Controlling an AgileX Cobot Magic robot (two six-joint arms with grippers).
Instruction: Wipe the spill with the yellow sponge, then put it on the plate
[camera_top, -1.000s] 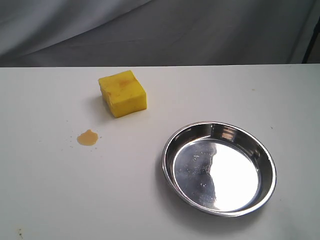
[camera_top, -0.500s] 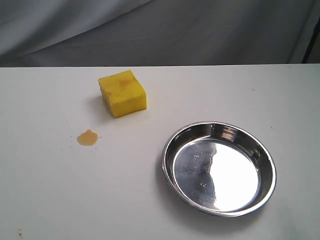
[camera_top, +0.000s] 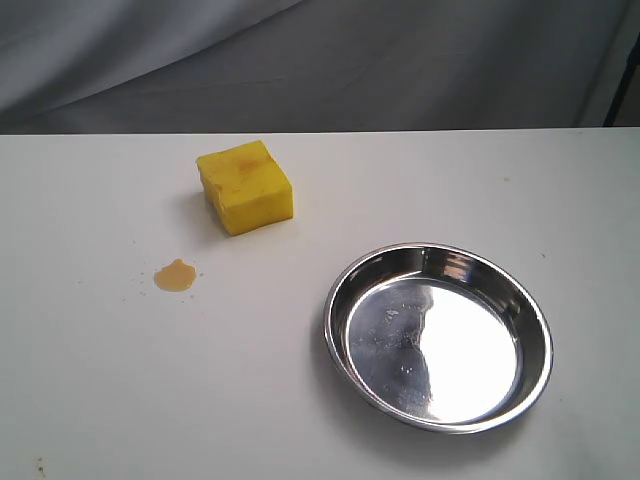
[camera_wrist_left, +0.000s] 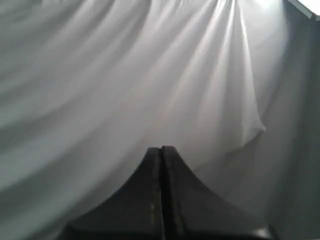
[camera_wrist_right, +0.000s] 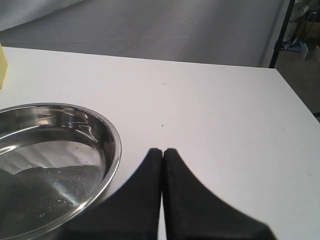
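White tabletop (camera_top: 450, 180), grey cloth (camera_top: 400, 60) behind. Steel plate (camera_top: 338, 322) at right, inside bare. Yellow sponge (camera_top: 245, 186) on tabletop left of plate, apart; spill (camera_top: 176, 275) near it. Left end effector (camera_wrist_left: 161, 155) and right end effector (camera_wrist_right: 163, 155) closed, empty.

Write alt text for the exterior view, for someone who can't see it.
A bright yellow foam sponge block sits on a white table, a small orange-brown spill apart from it, nearer the camera. A round shiny steel plate lies at right.
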